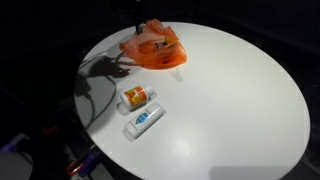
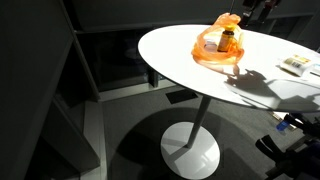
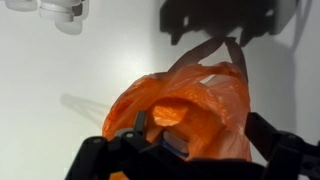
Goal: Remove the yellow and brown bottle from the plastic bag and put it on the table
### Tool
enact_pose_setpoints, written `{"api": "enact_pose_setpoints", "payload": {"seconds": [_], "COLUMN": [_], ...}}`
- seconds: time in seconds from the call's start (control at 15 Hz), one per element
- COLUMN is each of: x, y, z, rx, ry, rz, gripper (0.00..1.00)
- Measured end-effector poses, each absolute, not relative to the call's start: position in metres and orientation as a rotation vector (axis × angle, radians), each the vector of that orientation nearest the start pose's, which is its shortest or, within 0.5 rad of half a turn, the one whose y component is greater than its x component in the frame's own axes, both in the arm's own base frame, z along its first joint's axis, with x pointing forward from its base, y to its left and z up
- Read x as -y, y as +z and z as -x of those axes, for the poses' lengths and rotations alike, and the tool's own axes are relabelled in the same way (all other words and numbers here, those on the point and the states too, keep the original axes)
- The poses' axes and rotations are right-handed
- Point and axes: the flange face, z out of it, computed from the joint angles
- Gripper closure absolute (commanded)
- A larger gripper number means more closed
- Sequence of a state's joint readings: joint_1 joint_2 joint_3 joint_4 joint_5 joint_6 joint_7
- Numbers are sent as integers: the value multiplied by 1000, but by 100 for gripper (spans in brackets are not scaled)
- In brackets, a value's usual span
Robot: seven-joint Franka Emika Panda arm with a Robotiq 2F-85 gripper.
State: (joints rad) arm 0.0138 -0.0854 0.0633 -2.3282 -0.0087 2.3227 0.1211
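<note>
An orange plastic bag (image 1: 155, 48) sits near the far edge of the round white table (image 1: 230, 110). In an exterior view the yellow and brown bottle (image 2: 228, 40) stands upright inside the bag (image 2: 218, 48), showing through its open mouth. In the wrist view the bag (image 3: 200, 105) fills the lower middle, and a dark part of the bottle (image 3: 172, 143) shows in its opening. My gripper (image 3: 200, 135) is open just above the bag, with one finger on each side of it. In the exterior views the gripper is dark against the background and hard to make out.
Two other bottles lie on the table apart from the bag, one with an orange and white label (image 1: 135, 96) and one white and blue (image 1: 143, 120). They also show in the other exterior view (image 2: 297, 65) and at the wrist view's top left (image 3: 60, 10).
</note>
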Motion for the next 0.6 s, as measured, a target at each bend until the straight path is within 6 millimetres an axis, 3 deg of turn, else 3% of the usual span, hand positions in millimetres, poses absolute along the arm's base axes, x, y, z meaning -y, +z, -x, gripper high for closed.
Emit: {"api": "enact_pose_setpoints", "payload": {"seconds": [0.6], "x": [-29], "y": [336], "z": [-537], "rx": [-19], "ry": [-199], "rz": [3101], "gripper": [0]}}
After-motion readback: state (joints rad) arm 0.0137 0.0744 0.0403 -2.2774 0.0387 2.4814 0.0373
